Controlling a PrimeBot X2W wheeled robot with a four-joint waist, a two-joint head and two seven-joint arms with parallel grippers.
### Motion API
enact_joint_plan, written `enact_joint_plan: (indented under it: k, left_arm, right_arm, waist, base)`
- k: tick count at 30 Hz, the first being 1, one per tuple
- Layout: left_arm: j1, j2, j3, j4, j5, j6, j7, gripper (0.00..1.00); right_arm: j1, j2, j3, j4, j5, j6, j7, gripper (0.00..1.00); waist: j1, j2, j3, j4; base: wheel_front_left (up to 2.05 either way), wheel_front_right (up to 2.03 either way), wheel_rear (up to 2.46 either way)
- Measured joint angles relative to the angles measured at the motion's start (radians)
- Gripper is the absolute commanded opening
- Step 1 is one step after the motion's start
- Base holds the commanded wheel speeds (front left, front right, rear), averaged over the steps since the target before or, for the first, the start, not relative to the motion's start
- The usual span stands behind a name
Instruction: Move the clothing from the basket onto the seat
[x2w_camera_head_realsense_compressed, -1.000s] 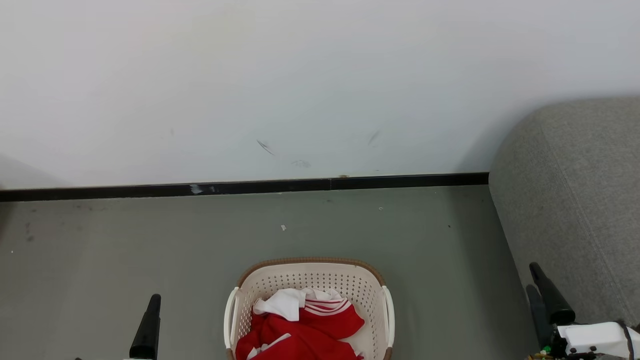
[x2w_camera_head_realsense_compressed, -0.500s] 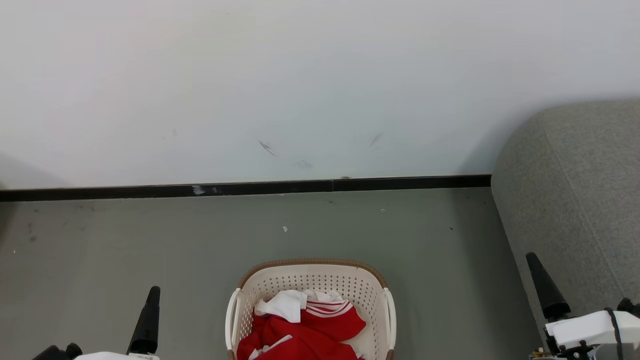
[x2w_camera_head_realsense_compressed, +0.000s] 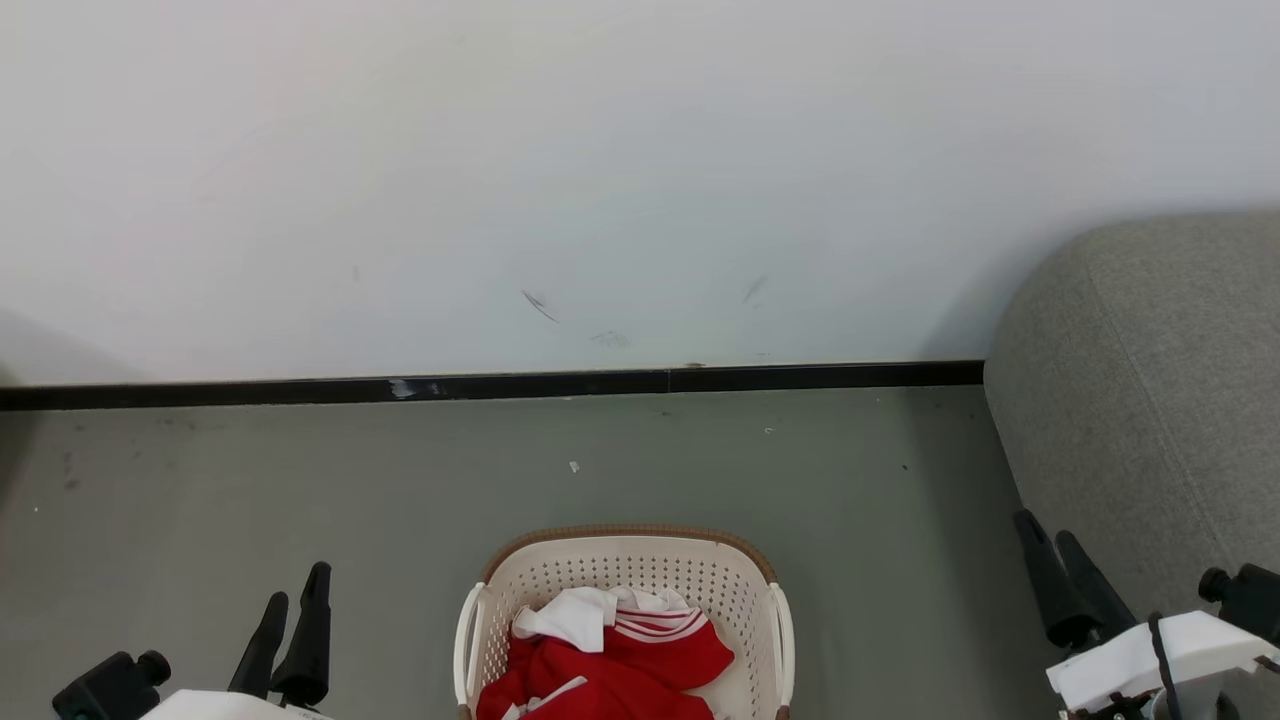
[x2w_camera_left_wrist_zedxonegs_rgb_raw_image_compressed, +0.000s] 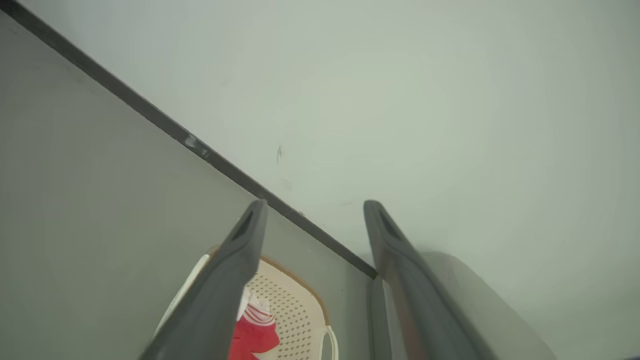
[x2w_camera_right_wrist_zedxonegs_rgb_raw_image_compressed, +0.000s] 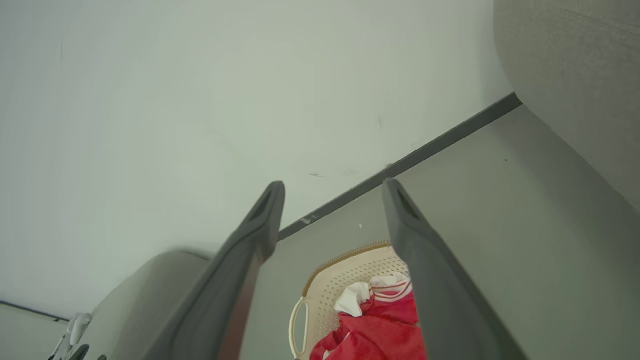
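Grey floor (x2w_camera_head_realsense_compressed: 300, 480) bears basket (x2w_camera_head_realsense_compressed: 625, 534) holding clothing (x2w_camera_head_realsense_compressed: 620, 670), apparently one garment.

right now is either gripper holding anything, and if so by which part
Nothing is held. The left gripper and right gripper both stand open and empty, off to either side of the basket, and the clothing lies loose inside it, untouched.
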Motion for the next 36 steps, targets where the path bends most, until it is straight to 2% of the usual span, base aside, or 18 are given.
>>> enact_joint_plan:
  k: [10, 15, 36]
  left_arm:
    - [0.001, 0.049, -0.045, -0.02, 0.232, 0.026, -0.033, 1.0]
    - [0.001, 0.049, -0.063, -0.037, 0.326, 0.042, -0.049, 1.0]
    - [0.019, 0.043, -0.095, -0.086, 0.625, 0.069, -0.12, 1.0]
  right_arm:
    - [0.001, -0.007, -0.008, -0.006, -0.209, 0.001, -0.036, 1.0]
    - [0.011, -0.004, -0.012, -0.007, -0.296, 0.001, -0.057, 1.0]
    - [0.037, 0.026, -0.022, -0.006, -0.611, 0.001, -0.128, 1.0]
  waist:
    - [-0.0087, 0.0, 0.007, 0.001]
    - [-0.011, 0.0, 0.009, 0.003]
    - [-0.0125, 0.0, 0.015, 0.012]
  base:
    - [0.0, 0.0, 0.0]
    - [0.0, 0.0, 0.0]
    - [0.0, 0.0, 0.0]
